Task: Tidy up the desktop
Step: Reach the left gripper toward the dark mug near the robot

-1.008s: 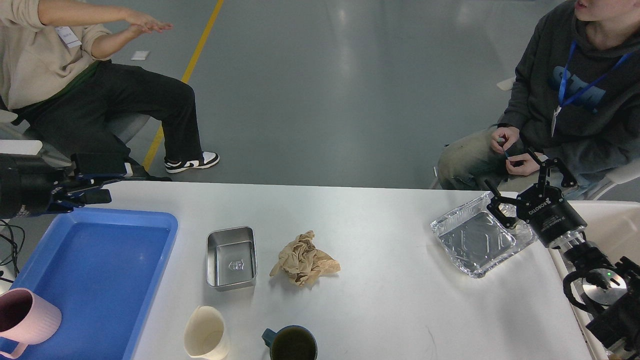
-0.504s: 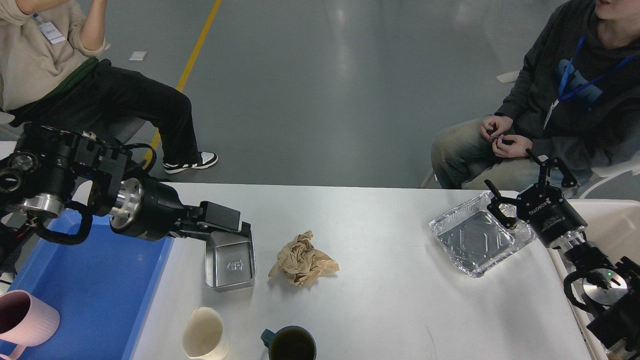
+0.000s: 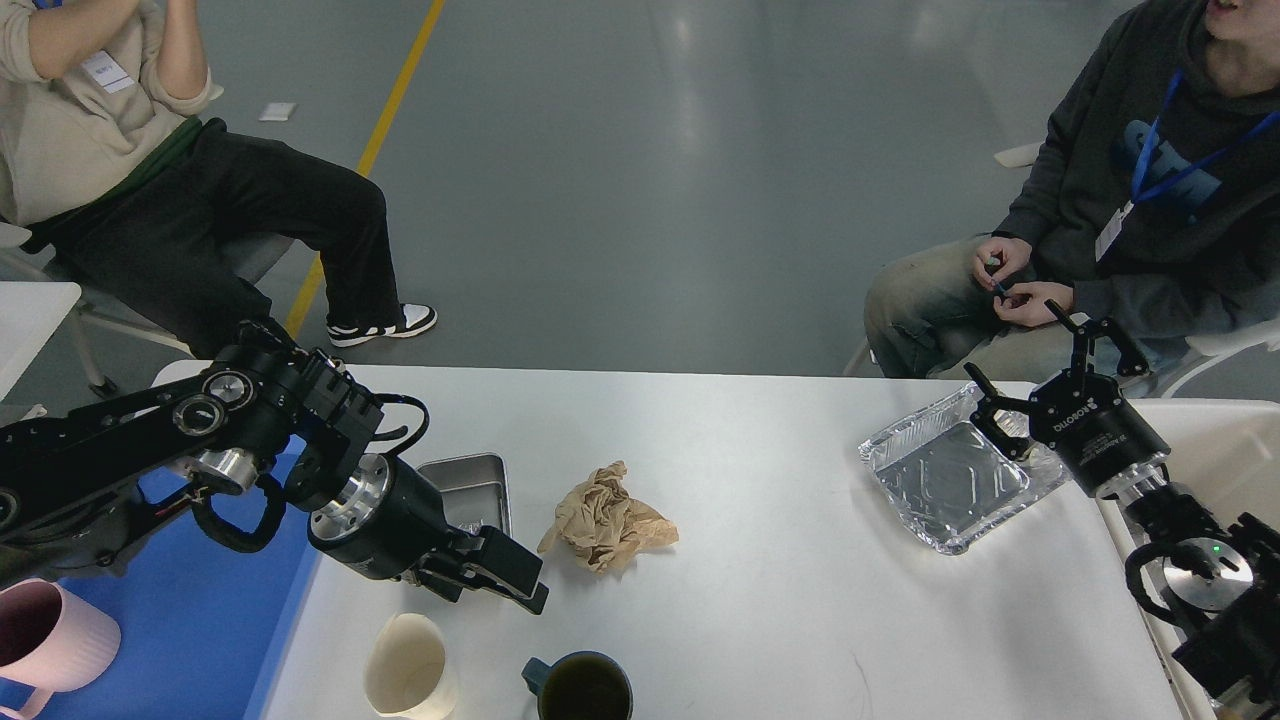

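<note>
One arm has moved in the last half second: your left gripper (image 3: 510, 578) has swung from the far rim of the steel tin (image 3: 470, 484) down over its near end on the tabletop (image 3: 760, 560), fingers apparently closed and empty, suggesting a regrasp, while your right gripper (image 3: 1045, 375) hovers spread over the foil tray (image 3: 950, 485).

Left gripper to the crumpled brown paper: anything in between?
Nothing visible. The left gripper hangs over the desktop just near-left of the crumpled brown paper, with only bare white surface showing between them. The steel tin lies behind the gripper, and the cream cup and dark mug sit nearer the camera.
</note>
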